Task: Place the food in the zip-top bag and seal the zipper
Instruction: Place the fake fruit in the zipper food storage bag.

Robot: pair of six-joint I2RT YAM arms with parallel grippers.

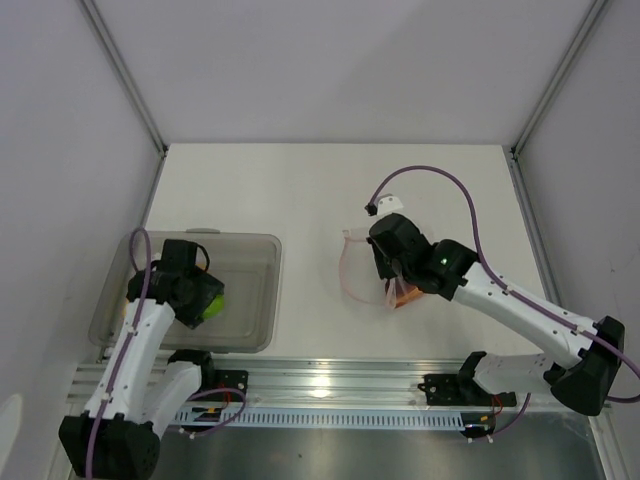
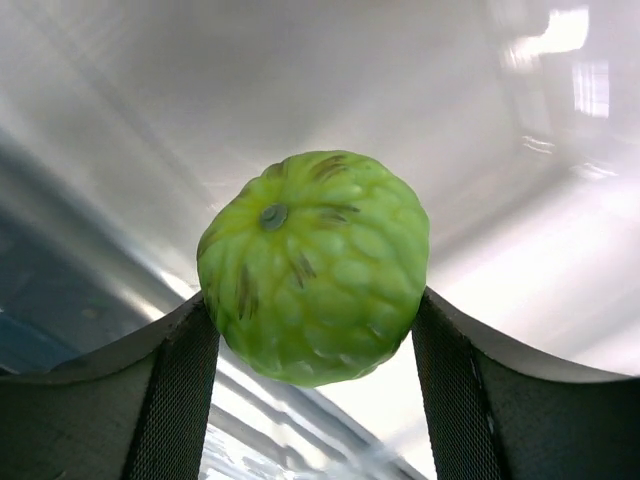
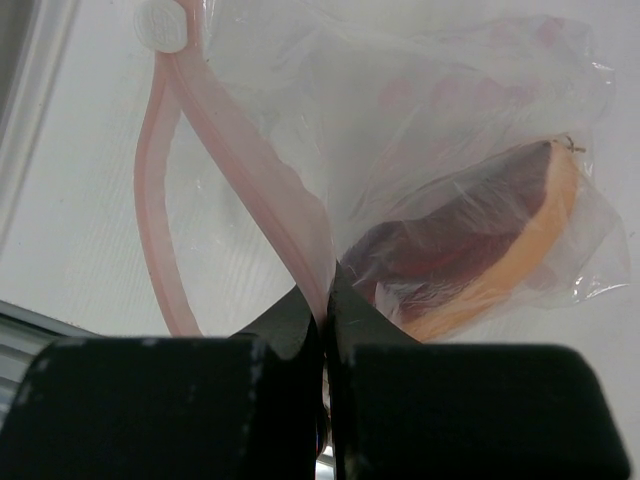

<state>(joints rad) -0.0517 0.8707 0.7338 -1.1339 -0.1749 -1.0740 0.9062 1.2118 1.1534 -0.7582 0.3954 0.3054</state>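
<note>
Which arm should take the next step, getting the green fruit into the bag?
Left. The left pincer grips the green fruit at the grey bin; the right pincer is shut on the bag at its zipper, with the slice inside.

White table (image 1: 290, 200), pale grey walls (image 1: 60, 110), aluminium rail (image 1: 330, 372)

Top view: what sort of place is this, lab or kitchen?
Probably a lab test cell: plain white table, blank walls framed by metal posts, left arm and right arm bolted to an aluminium rail.
</note>
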